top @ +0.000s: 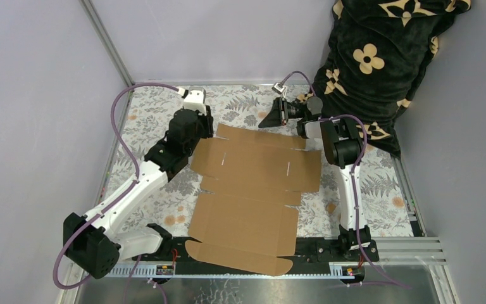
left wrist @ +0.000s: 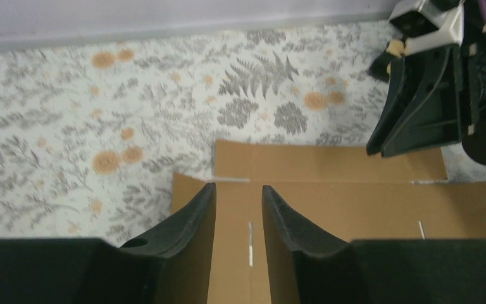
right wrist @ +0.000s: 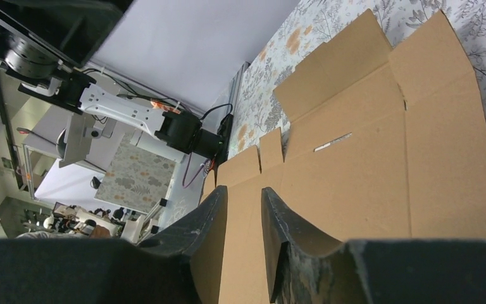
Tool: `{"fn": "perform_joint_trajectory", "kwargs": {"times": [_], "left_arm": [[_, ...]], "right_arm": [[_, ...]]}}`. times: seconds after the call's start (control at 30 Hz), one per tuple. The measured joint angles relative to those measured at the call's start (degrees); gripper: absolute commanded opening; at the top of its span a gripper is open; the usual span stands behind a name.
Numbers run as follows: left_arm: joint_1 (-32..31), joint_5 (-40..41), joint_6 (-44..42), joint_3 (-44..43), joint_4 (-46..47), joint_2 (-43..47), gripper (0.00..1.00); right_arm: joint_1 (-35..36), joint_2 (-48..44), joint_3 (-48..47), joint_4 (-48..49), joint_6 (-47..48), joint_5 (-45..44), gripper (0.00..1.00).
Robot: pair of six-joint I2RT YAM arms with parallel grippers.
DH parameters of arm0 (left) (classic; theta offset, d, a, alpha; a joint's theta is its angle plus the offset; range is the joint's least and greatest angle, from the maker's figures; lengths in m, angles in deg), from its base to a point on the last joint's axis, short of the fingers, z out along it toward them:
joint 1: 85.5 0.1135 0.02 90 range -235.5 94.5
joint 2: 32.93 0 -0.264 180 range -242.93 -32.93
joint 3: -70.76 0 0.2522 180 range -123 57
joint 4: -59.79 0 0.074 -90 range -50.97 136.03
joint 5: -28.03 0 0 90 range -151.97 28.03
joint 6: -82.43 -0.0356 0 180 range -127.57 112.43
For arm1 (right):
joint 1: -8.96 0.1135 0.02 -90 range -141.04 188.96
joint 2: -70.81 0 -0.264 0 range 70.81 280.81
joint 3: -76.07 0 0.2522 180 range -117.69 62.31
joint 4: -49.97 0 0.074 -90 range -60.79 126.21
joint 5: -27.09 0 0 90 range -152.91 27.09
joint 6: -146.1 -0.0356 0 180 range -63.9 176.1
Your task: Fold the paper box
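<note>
The paper box lies flat and unfolded on the flowered desk, a brown cardboard sheet with its flaps spread out. Its near end hangs over the near edge of the desk, between the two arm bases. Its far flap reaches toward the middle of the far edge.

The left fingers are over the sheet's far left part, by a short slit (well above the card, not touching it). They stand a little apart, with only flat cardboard showing in the gap and nothing gripped.

The right fingers point leftward, well above the far edge of the far flap. In the right wrist view they too stand slightly apart; the sheet shows through the gap and nothing is caught between them.

A dark blanket with pale flower marks is heaped in the far right corner. Purple cables loop along both arms.
</note>
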Motion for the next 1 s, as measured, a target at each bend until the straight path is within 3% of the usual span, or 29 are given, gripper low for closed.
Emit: {"fn": "perform_joint_trajectory", "kwargs": {"times": [0.4,0.7,1.0], "left_arm": [[-2.9,0.0,7.2,0.9,-6.8,-1.7,0.42],[-4.0,0.2,7.7,0.9,-6.9,-2.2,0.42],[-5.2,0.6,8.3,0.4,-7.2,-2.4,0.43]], "right_arm": [[0.0,-2.1,-5.8,0.0,-9.2,0.9,0.37],[1.0,-2.6,-28.1,0.4,-24.0,3.5,0.39],[3.2,-15.8,-29.4,1.0,-28.6,4.5,0.4]]}}
